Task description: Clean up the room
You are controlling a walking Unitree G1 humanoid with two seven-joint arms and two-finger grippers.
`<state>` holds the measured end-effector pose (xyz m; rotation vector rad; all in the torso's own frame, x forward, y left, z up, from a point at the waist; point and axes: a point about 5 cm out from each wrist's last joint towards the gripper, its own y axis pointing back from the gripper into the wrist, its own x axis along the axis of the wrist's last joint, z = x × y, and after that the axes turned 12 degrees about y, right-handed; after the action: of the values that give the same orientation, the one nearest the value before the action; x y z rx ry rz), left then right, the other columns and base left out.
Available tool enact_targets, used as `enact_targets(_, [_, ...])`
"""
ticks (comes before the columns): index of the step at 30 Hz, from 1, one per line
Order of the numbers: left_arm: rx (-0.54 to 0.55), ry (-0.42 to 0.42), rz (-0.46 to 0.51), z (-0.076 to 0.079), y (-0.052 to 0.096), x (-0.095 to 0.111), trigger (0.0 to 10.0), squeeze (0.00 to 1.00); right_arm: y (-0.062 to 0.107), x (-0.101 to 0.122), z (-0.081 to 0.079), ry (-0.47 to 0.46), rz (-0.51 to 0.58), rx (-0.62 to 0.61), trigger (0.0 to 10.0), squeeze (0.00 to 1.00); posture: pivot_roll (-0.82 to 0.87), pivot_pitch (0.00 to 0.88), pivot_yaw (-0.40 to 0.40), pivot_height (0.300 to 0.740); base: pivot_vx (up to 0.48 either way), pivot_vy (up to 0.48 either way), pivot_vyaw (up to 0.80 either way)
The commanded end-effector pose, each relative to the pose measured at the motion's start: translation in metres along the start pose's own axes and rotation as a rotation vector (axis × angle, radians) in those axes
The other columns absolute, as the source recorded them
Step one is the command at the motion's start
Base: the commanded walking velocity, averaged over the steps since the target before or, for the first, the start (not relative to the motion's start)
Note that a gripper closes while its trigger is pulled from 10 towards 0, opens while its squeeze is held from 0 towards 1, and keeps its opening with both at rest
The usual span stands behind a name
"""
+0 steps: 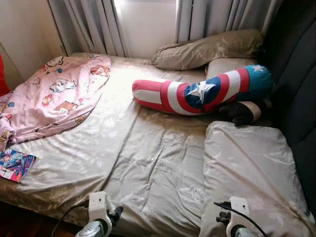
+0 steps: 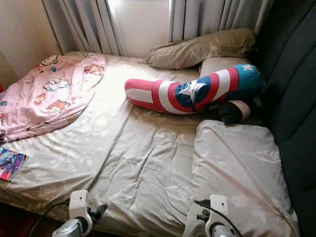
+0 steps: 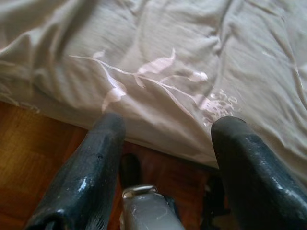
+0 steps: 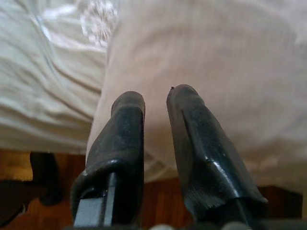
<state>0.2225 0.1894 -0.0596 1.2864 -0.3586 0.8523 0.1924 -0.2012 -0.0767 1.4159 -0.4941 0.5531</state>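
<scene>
The robot stands at the long side of the bed [image 1: 148,163], both arms low at its near side. The right gripper [image 4: 156,98] hovers just off the near end of the beige pillow [image 1: 247,173], its jaws narrow with only a slim gap, holding nothing. That pillow lies straight ahead of these jaws, its long axis running away from the robot alongside the dark headboard [image 1: 296,89], so the right arm is plainly the nearer one for it. The left gripper [image 3: 165,125] points at the hanging edge of the bedsheet [image 3: 192,57] above the wooden floor [image 3: 29,158], its jaws wide and empty. The crumpled pink cartoon blanket [image 1: 54,94] lies far off at the left, with a colourful booklet [image 1: 15,165] near the bed's left edge. The striped star bolster [image 1: 202,91] lies crosswise well beyond both arms
</scene>
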Motion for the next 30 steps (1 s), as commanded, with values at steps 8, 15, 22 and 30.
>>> enact_targets(8, [0.07,-0.022,-0.11,-0.033,0.015,-0.029,10.0,0.0,0.007,-0.026,0.016,-0.072,-0.098,-0.042,10.0,0.0,-0.08,0.0,0.023,0.74,0.0,0.0,0.0])
enact_targets(15, [0.103,-0.038,-0.14,-0.054,0.025,-0.033,10.0,0.0,0.006,-0.025,0.017,-0.124,-0.108,-0.061,10.0,0.57,-0.08,0.0,0.031,0.74,0.0,0.0,0.0])
enact_targets(22, [0.108,-0.043,-0.138,-0.053,0.023,-0.03,10.0,0.0,0.005,-0.023,0.01,-0.142,-0.115,-0.069,10.0,0.34,-0.08,0.0,0.037,0.74,0.0,0.182,0.0])
enact_targets(30, [0.093,-0.047,-0.141,-0.037,0.017,-0.032,10.0,0.0,0.004,-0.025,-0.001,-0.136,-0.125,-0.054,10.0,0.0,-0.07,0.0,0.031,0.74,0.0,0.289,0.0])
